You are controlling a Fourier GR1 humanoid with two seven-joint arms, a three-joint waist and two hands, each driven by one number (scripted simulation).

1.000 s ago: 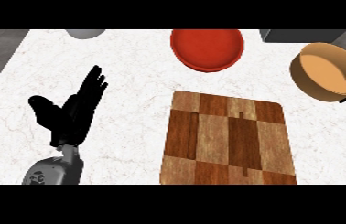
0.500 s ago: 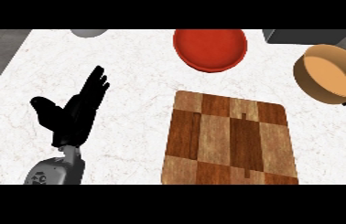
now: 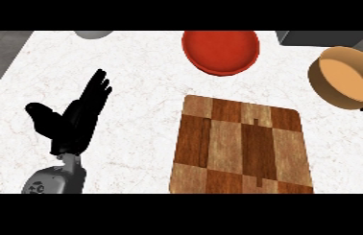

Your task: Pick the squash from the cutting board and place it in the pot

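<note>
Left hand resting, fingers up, beside the wooden board.

Our left hand [image 3: 71, 121] shows at the view's left with its fingers straight and released, grasping nothing. To its right lies the cutting board [image 3: 241, 147]. Beyond the board, farther right and ahead of the hand, sits the tan pot [image 3: 340, 78], with a red plate [image 3: 221, 51] ahead. We cannot see the squash anywhere.

Pretty clearly a kitchen. You've got a white marbled countertop [image 3: 142, 61] with a checkered wooden cutting board [image 3: 241, 147] sitting on it, a red plate [image 3: 221, 51] further back, and a tan pot [image 3: 340, 78] off at the right edge. Part of a grey bowl-like thing [image 3: 93, 34] peeks in at the top left too.
</note>
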